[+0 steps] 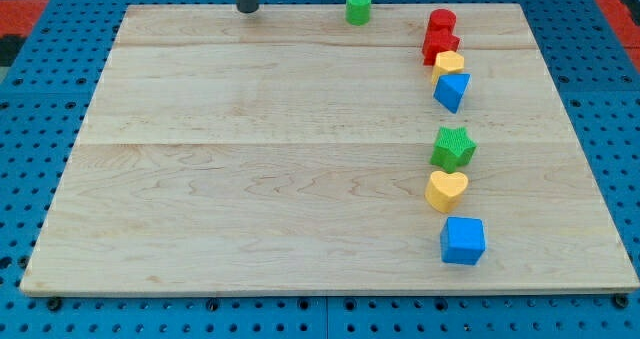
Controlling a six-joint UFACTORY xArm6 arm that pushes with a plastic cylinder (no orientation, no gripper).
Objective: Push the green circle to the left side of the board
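The green circle [358, 7], a short green cylinder, stands near the board's top edge, a little right of centre. My tip [246, 9] is at the top edge, well to the left of the green circle and apart from it. Only the lower end of the dark rod shows.
The wooden board [250, 179] lies on a blue pegboard. Down the right side stand a red cylinder [441, 21], a red block [439, 45], a yellow block [449, 63], a blue block [452, 90], a green star [453, 148], a yellow heart [446, 190] and a blue cube [463, 241].
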